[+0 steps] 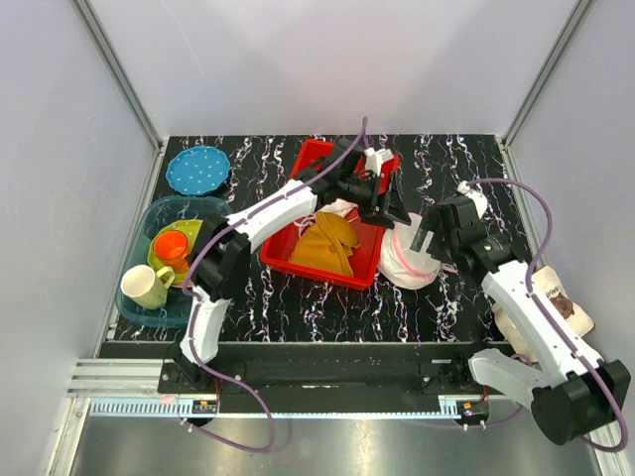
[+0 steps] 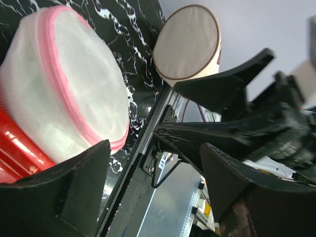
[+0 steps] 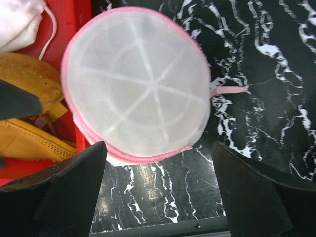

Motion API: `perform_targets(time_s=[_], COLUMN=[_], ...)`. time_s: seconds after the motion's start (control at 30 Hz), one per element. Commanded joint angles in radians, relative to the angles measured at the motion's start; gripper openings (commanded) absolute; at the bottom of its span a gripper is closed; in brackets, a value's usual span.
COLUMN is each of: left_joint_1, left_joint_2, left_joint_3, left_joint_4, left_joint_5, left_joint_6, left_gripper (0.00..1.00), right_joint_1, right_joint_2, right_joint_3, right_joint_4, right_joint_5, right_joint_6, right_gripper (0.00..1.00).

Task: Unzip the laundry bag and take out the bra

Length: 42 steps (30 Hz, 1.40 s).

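Evidently nothing is done yet: on the black marbled table [image 1: 298, 307], against the red plastic bin [image 1: 316, 274], the round white mesh laundry bag with pink zipper edging [image 3: 138, 84] looks zipped, the bra unseen. The left gripper [image 2: 155, 158] and right gripper [image 3: 158, 163] hover spread and empty.

Pale grey walls [image 1: 327, 59] enclose a black marbled table [image 1: 298, 297].

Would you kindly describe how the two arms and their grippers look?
The left arm and right arm have white link shells with black joints and black bases. A thin purple cable loops along each. The left gripper and right gripper are black, with broad, matte, wedge-shaped fingers. I see no legible markings on them.
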Motion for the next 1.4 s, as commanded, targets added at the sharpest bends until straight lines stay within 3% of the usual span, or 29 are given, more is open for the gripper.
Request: perform_targets(time_s=[0.0, 0.2, 0.37, 0.73, 1.37], left_joint_1=[0.061, 0.166, 0.253, 0.263, 0.263], left_joint_2=[-0.153, -0.268, -0.362, -0.375, -0.342], left_joint_3=[-0.032, -0.130, -0.355, -0.418, -0.355], left_joint_4=[0.011, -0.008, 0.151, 0.185, 0.100], left_joint_5=[0.012, -0.014, 0.010, 0.016, 0.007], left_joint_6=[-0.013, -0.028, -0.132, -0.141, -0.085], left_gripper=[0.78, 0.79, 0.79, 0.78, 0.77], right_joint_1=[-0.003, 0.013, 0.033, 0.034, 0.031], right_joint_2=[0.055, 0.202, 0.342, 0.426, 0.205], right_joint_3=[0.073, 0.151, 0.195, 0.206, 0.056], right_joint_4=[0.109, 0.175, 0.165, 0.202, 0.172], right_joint_5=[-0.119, -0.148, -0.044, 0.017, 0.151], right_joint_6=[-0.051, -0.085, -0.123, -0.164, -0.141], right_gripper=[0.95, 0.98, 1.00, 1.00, 0.63])
